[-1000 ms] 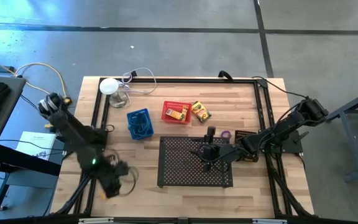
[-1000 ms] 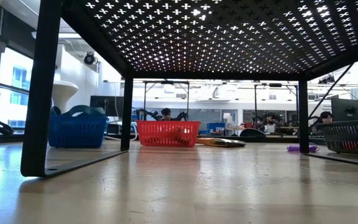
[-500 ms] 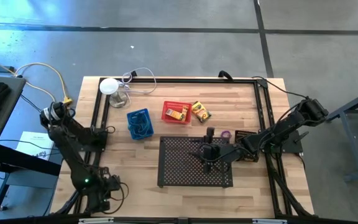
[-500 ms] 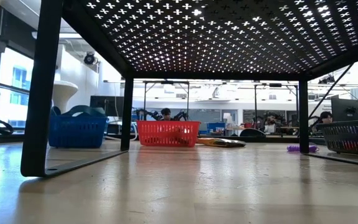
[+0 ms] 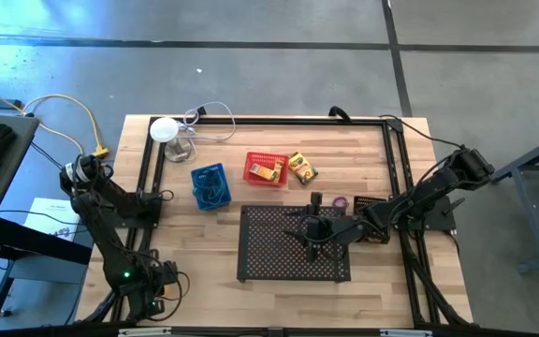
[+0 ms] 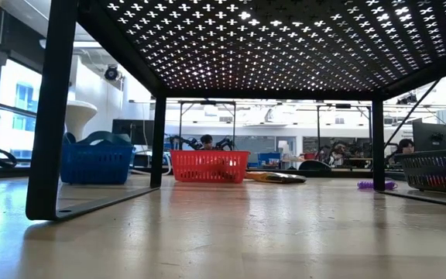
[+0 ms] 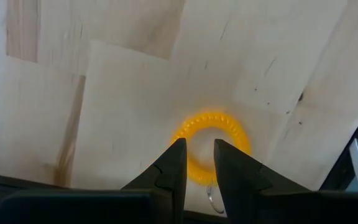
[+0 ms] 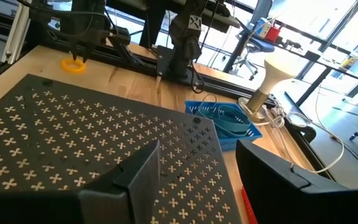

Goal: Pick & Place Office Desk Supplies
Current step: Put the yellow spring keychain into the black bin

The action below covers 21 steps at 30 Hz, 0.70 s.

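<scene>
A yellow rubber-band ring (image 7: 229, 127) lies flat on the wood at the table's near left corner. My left gripper (image 7: 197, 146) points down over it, open by a narrow gap, its fingertips over the ring's rim and hole. The right wrist view shows the ring (image 8: 73, 64) under that gripper. My right gripper (image 8: 197, 146) hovers half open over the black perforated tray (image 5: 274, 245). Farther back stand a blue basket (image 5: 210, 185), a red basket (image 5: 265, 169) with a crayon box inside, a second crayon box (image 5: 302, 168), a purple band (image 5: 339, 202) and a black basket (image 5: 371, 204). My left gripper comes at the yellow ring from above, pointing down, with one fingertip (image 7: 178, 155) over the ring's rim and the other over its hole. I cannot tell whether the fingers touch the ring, which lies flat on the table.
A white round disc on a stand (image 5: 165, 129) with clear cable sits at the far left. A black frame rail (image 5: 148, 187) runs along the table's left side next to my left arm. The tray stands on legs (image 6: 53, 116), with the baskets (image 6: 209, 165) beyond it.
My left gripper has swung toward the table's near edge and come down over the yellow ring at the near left corner, moving fast at first, then settling. My right arm has kept still.
</scene>
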{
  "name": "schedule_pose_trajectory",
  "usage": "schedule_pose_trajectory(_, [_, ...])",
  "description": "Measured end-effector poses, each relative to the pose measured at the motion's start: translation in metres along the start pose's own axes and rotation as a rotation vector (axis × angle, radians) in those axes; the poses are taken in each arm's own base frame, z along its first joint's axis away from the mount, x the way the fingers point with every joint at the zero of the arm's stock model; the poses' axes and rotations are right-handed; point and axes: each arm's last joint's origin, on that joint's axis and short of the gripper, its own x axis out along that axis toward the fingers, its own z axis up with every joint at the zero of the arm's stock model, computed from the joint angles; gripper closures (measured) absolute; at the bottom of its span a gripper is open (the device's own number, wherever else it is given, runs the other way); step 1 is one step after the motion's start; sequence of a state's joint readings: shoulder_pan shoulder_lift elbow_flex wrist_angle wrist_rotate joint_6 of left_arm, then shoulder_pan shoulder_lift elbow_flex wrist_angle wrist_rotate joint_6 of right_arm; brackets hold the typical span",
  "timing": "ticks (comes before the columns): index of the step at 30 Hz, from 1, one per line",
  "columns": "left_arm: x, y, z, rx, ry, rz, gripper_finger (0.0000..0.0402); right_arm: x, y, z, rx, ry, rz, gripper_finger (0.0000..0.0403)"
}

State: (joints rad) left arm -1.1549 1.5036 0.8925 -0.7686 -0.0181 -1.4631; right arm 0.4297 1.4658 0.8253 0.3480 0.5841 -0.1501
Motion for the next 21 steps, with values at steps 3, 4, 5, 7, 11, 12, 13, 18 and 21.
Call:
schedule_pose_trajectory(3, [0.0,0.0001,0.0002,0.007,-0.012,0.002,0.0324,0.0,0.0,0.0001,0.0,-0.001,0.0,0.0204])
schedule_pose_trajectory(4, [0.0,0.0001,0.0002,0.008,-0.013,0.002,0.0324,0.0,0.0,0.0001,0.0,-0.001,0.0,0.0204])
schedule_pose_trajectory(5, [0.0,0.0001,0.0004,0.007,-0.014,0.002,0.0324,0.0,0.0,0.0001,0.0,-0.001,0.0,0.0204])
schedule_pose_trajectory(7, [0.0,0.0001,0.0004,0.004,-0.014,0.002,0.0324,0.0,0.0,0.0001,0.0,-0.001,0.0,0.0204])
schedule_pose_trajectory(11, [0.0,0.0001,0.0002,-0.019,-0.009,0.002,0.0324,0.0,0.0,0.0001,0.0,-0.001,0.0,0.0204])
schedule_pose_trajectory(12, [0.0,0.0002,0.0002,-0.027,-0.007,0.002,0.0324,0.0,0.0,0.0001,0.0,-0.001,0.0,0.0204])
schedule_pose_trajectory(13, [0.0,0.0001,0.0002,-0.031,-0.006,0.002,0.0324,0.0,0.0,0.0001,0.0,-0.001,0.0,0.0204])
schedule_pose_trajectory(18, [0.0,0.0002,0.0002,-0.068,-0.007,0.002,0.0324,0.0,0.0,0.0,0.0,0.0,0.0,0.0204])
schedule_pose_trajectory(21, [0.0,0.0002,0.0004,-0.084,-0.015,0.003,0.0316,0.0,0.0,0.0,0.0,0.0,0.0,0.0204])
